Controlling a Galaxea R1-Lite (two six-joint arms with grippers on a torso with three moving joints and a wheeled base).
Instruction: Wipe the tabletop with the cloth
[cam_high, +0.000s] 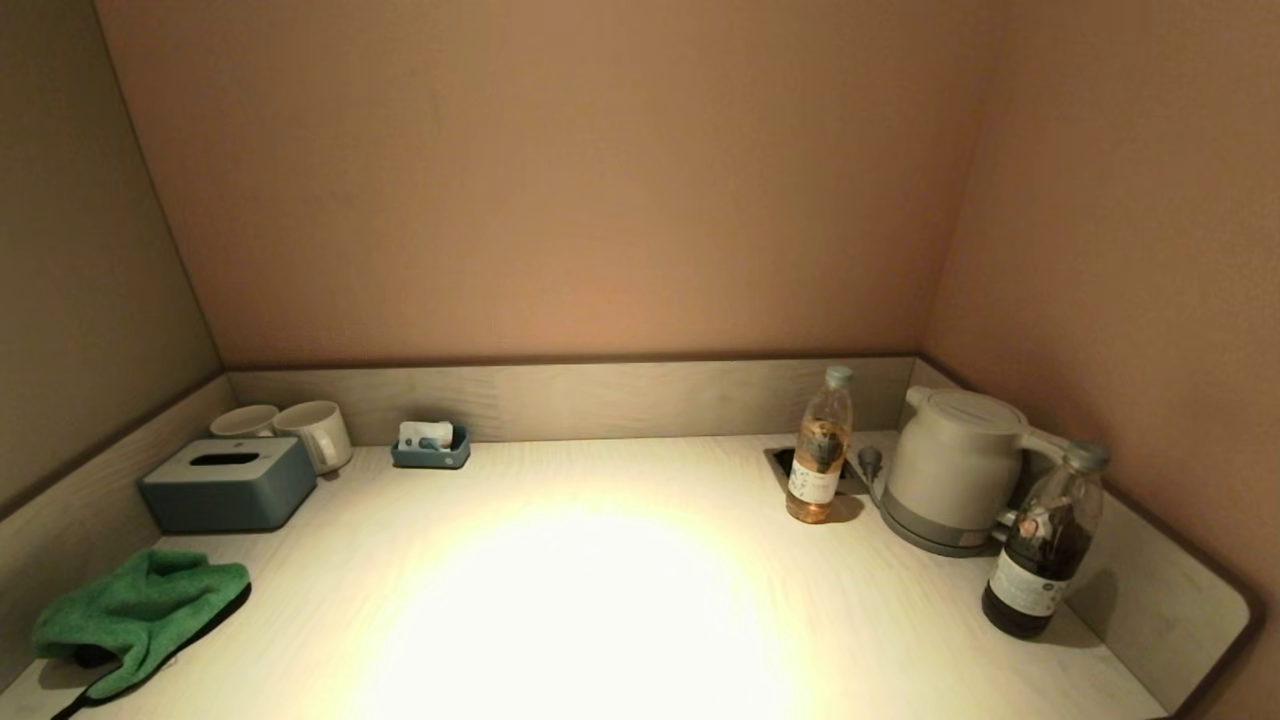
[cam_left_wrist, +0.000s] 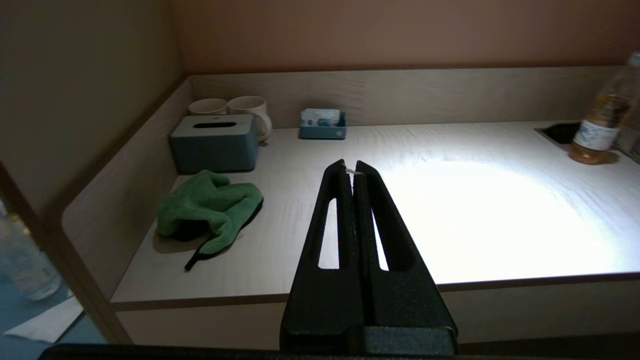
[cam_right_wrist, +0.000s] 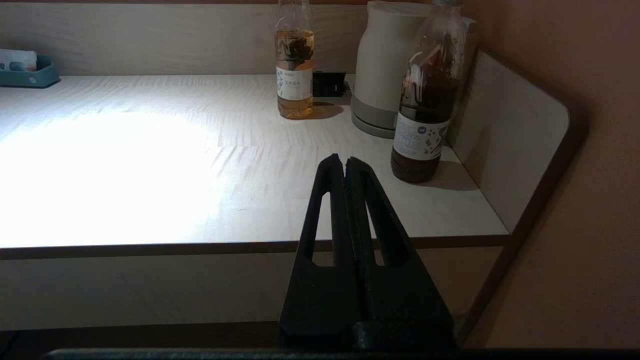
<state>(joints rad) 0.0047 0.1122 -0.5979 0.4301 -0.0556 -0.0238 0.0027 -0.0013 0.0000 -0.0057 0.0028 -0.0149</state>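
The green cloth (cam_high: 135, 612) lies crumpled at the near left of the pale wood-grain tabletop (cam_high: 620, 600), by the left rim; it also shows in the left wrist view (cam_left_wrist: 207, 207). Neither gripper shows in the head view. My left gripper (cam_left_wrist: 351, 166) is shut and empty, held before the table's front edge, apart from the cloth. My right gripper (cam_right_wrist: 342, 160) is shut and empty, held before the front edge near the right end of the tabletop (cam_right_wrist: 150, 150).
A grey-blue tissue box (cam_high: 228, 484), two white mugs (cam_high: 300, 430) and a small blue tray (cam_high: 431, 447) stand at the back left. A tea bottle (cam_high: 820, 447), a white kettle (cam_high: 950, 468), a dark bottle (cam_high: 1042, 545) and the socket cutout (cam_high: 785, 462) are at the right.
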